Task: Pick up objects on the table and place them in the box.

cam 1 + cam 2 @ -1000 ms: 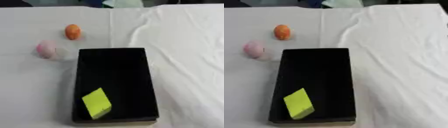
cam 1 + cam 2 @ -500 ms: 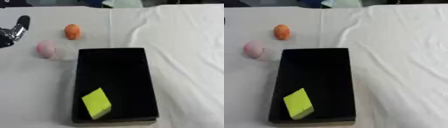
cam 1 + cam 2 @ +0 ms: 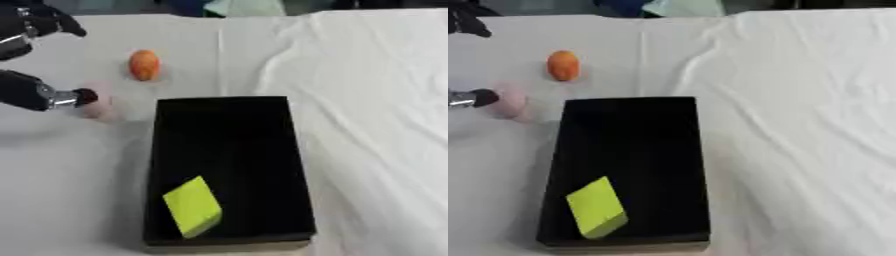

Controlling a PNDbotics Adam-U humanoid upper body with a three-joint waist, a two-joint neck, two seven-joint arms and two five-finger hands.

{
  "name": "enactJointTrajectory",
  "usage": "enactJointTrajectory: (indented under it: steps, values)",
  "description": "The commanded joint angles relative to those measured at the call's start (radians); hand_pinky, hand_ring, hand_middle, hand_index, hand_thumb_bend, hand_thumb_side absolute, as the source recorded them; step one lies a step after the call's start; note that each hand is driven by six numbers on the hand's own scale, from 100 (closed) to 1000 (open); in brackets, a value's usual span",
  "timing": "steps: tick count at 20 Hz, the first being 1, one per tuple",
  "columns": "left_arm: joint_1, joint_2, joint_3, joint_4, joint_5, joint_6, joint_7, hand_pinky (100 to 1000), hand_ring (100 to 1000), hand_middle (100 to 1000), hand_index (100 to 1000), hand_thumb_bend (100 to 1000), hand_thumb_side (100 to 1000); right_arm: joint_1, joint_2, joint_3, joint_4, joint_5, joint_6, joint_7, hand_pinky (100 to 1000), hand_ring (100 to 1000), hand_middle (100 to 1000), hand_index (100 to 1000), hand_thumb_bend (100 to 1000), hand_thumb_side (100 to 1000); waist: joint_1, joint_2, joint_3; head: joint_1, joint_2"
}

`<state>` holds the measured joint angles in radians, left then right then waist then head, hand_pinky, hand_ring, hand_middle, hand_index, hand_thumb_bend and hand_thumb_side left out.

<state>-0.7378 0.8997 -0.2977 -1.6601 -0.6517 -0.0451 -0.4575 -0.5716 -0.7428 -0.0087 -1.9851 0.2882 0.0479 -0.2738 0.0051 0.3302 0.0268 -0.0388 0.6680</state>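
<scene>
Left robot hand [image 3: 35, 60] at the pink ball [image 3: 98, 101]
It enters at 9 o'clock, fingers spread but not yet around the ball, holding nothing; left eye view shows more forearm.

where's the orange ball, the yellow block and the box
orange ball [image 3: 144, 64], left eye view, its middle
yellow block [image 3: 193, 205], left eye view, top face
box [image 3: 226, 103], left eye view, far inner wall

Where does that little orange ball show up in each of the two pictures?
Left eye view: the orange ball sits upper left, beyond the black box's far left corner.
Right eye view: it sits further left, same height.
Shared landmark: the yellow block inside the box.
</scene>
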Motion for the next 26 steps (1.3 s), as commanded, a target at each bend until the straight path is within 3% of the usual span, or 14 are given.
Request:
enactJointTrajectory:
  steps: [1,8,17,26]
  values:
    - [-0.039,0.006,-0.009,0.048,-0.046,-0.03,-0.045,818,890,868,902,534,625,-0.008,-0.013,-0.019,-0.015,0.003,0.005,-0.003,873,667,622,824,100,1000,0.002,-0.026,0.0,0.0,0.006]
    - [-0.086,-0.026,-0.041,0.147,-0.128,-0.077,-0.1,821,899,880,906,505,504,0.003,-0.001,-0.029,-0.015,0.004,0.007,-0.011,874,665,620,822,100,1000,0.006,-0.026,-0.006,0.001,0.007]
    - [-0.11,-0.068,-0.053,0.302,-0.179,-0.092,-0.1,819,898,879,904,523,503,0.011,0.014,-0.042,-0.015,0.004,0.009,-0.028,875,662,617,820,100,1000,0.01,-0.016,-0.022,0.012,-0.002]
    - [-0.129,-0.111,-0.036,0.435,-0.24,-0.102,-0.049,795,888,864,888,324,428,0.017,0.025,-0.049,-0.015,0.001,0.012,-0.034,876,661,616,819,100,1000,0.009,-0.008,-0.03,0.018,-0.005]
